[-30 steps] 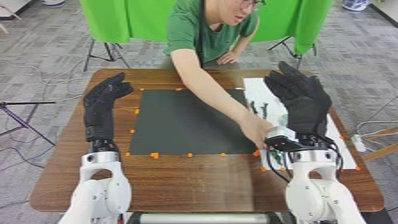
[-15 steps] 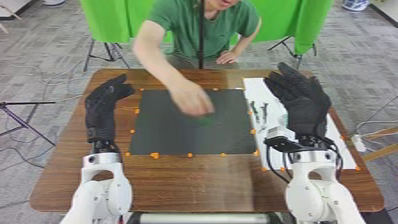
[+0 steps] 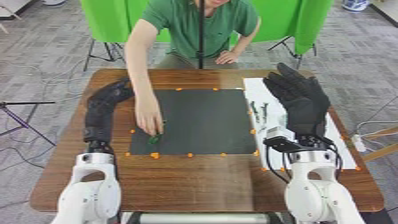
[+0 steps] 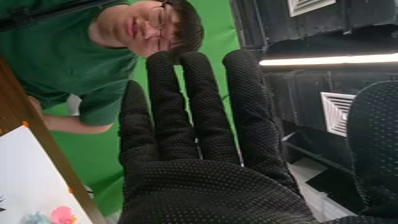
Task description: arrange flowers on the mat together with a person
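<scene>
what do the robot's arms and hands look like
Both arms are white and rounded. The left robot hand and the right robot hand wear black fabric gloves, the right one's covered in small pale dots. Dark cables hang at the right wrist.

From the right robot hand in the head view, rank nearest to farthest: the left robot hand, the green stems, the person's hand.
1. Green stems: on the white sheet, just left of the right robot hand.
2. Person's hand: over the left side of the mat.
3. Left robot hand: beyond the mat's left edge.
</scene>
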Controlling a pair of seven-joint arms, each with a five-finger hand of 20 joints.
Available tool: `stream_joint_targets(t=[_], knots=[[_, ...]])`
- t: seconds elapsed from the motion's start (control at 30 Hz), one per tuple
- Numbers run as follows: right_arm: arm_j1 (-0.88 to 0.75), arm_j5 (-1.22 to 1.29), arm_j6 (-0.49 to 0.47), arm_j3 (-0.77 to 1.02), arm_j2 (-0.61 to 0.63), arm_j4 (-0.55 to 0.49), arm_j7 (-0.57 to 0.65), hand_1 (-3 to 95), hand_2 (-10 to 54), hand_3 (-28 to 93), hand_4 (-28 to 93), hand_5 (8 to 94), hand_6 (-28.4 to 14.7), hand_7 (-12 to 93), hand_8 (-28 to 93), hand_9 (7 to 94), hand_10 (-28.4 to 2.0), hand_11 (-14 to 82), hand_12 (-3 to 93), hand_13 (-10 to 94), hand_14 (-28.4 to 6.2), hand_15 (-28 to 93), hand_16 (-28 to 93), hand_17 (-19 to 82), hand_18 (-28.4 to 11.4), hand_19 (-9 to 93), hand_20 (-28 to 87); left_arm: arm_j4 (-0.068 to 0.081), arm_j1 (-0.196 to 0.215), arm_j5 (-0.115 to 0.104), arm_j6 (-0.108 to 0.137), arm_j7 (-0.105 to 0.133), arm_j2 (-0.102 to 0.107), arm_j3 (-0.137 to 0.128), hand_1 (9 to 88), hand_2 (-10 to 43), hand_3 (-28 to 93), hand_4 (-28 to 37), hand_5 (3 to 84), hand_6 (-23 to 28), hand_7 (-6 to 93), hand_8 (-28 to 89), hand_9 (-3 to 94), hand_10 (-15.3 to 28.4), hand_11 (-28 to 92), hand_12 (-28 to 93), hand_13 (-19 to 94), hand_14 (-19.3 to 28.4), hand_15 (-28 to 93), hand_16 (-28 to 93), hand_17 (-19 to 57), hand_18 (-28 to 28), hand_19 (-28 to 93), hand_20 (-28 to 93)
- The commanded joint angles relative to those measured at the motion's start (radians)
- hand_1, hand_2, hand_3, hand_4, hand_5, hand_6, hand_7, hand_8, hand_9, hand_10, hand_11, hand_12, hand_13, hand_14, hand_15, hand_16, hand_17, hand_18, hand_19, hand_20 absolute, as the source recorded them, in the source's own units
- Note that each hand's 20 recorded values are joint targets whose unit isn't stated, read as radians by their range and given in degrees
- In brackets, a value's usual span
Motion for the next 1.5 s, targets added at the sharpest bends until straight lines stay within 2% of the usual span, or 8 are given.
stream_joint_targets(t=[0.03, 0.4, 0.5, 0.67, 0.9, 1.07, 1.13, 1.5], knots=[[-0.010, -0.007, 0.001, -0.007, 0.001, -0.003, 0.003, 11.6, 4.0, 70, -14, 54.2, -1.5, 12, -8, 53.9, -15.8, 7.4, 19.6, 43, -15.9, 13, 28, 20, -15.7, 7, 31, -0.002, 0.019, 0.057, 0.005, 0.005, -0.007, 0.012, 29.5, -2.8, 63, -17.1, 50.2, 4.1, 16.5, -5, 49.1, 13.3, 24, 17, 38, 18.0, 32, 3, 1.9, 16.0, 21, 24], [-0.009, -0.019, 0.003, -0.004, 0.003, -0.003, 0.001, 12.4, 2.7, 71, -14, 54.1, -1.4, 13, -8, 53.9, -15.7, 7.4, 19.5, 43, -15.4, 13, 28, 20, -15.5, 7, 31, 0.010, 0.010, 0.033, 0.052, 0.040, -0.002, 0.022, 29.2, -2.6, 64, -17.1, 50.5, 4.3, 16.3, -5, 49.1, 13.3, 24, 17, 38, 18.1, 31, 4, 3.2, 14.9, 20, 23], [-0.003, -0.023, 0.020, -0.008, 0.008, 0.002, -0.016, 13.1, 1.4, 71, -14, 54.1, -1.4, 13, -8, 53.8, -15.7, 7.4, 19.5, 43, -15.3, 13, 28, 20, -15.5, 7, 31, 0.009, 0.009, 0.041, 0.044, 0.036, 0.000, 0.018, 29.4, -2.5, 63, -17.1, 50.7, 4.4, 16.1, -5, 49.3, 13.5, 24, 17, 38, 18.1, 31, 3, 4.0, 14.5, 19, 23], [0.009, -0.471, 0.387, -0.036, 0.069, -0.008, 0.001, 19.5, -7.4, 72, -13, 56.5, -1.5, 15, -9, 58.3, -15.3, 9.4, 19.3, 49, -14.0, 14, 27, 24, -14.7, 21, 40, -0.006, 0.028, 0.048, 0.054, 0.031, 0.003, 0.001, 29.4, -2.5, 64, -17.0, 50.8, 4.4, 16.1, -5, 49.3, 13.5, 24, 17, 38, 18.0, 31, 4, 3.9, 14.5, 20, 24], [-0.022, -1.022, 0.519, 0.064, 0.170, -0.062, 0.337, 23.4, -9.5, 70, -22, 58.4, -1.2, 18, -9, 62.4, -14.6, 13.9, 20.1, 57, -12.8, 17, 27, 23, -16.4, 43, 46, -0.014, 0.031, 0.063, 0.057, 0.033, 0.007, -0.014, 30.9, -4.6, 64, -16.6, 50.7, 4.3, 16.6, -5, 49.3, 13.2, 24, 17, 38, 17.9, 32, 4, 3.3, 14.8, 20, 24], [-0.078, -1.536, 0.337, 0.157, 0.197, -0.090, 0.631, 24.1, -9.5, 67, -28, 61.5, -1.8, 20, -7, 65.5, -14.6, 21.4, 25.0, 62, -12.8, 29, 30, 23, -19.1, 56, 50, -0.017, 0.029, 0.071, 0.048, 0.025, 0.013, -0.021, 32.1, -5.7, 63, -15.7, 50.7, 4.3, 16.7, -5, 49.3, 13.1, 25, 17, 38, 17.8, 32, 4, 3.4, 14.7, 20, 24], [-0.085, -1.518, 0.298, 0.156, 0.224, -0.088, 0.698, 25.3, -9.5, 68, -28, 63.0, -1.9, 21, -7, 66.9, -13.9, 23.4, 26.2, 63, -12.2, 33, 31, 23, -19.6, 59, 52, -0.019, 0.029, 0.069, 0.052, 0.025, 0.016, -0.022, 32.4, -5.9, 63, -15.5, 50.7, 4.3, 16.7, -5, 49.3, 13.0, 25, 17, 38, 17.7, 32, 4, 3.4, 14.7, 20, 24], [-0.117, -1.549, 0.029, 0.204, 0.300, -0.018, 0.779, 36.3, -9.5, 67, -28, 72.0, 1.2, 25, -7, 76.7, -10.8, 27.8, 27.6, 73, -9.6, 40, 33, 30, -20.8, 66, 54, -0.024, 0.027, 0.075, 0.042, 0.022, 0.020, -0.022, 32.7, -6.0, 62, -14.8, 50.7, 4.4, 17.0, -6, 49.1, 13.0, 25, 17, 38, 17.7, 32, 3, 3.4, 14.6, 20, 24]])
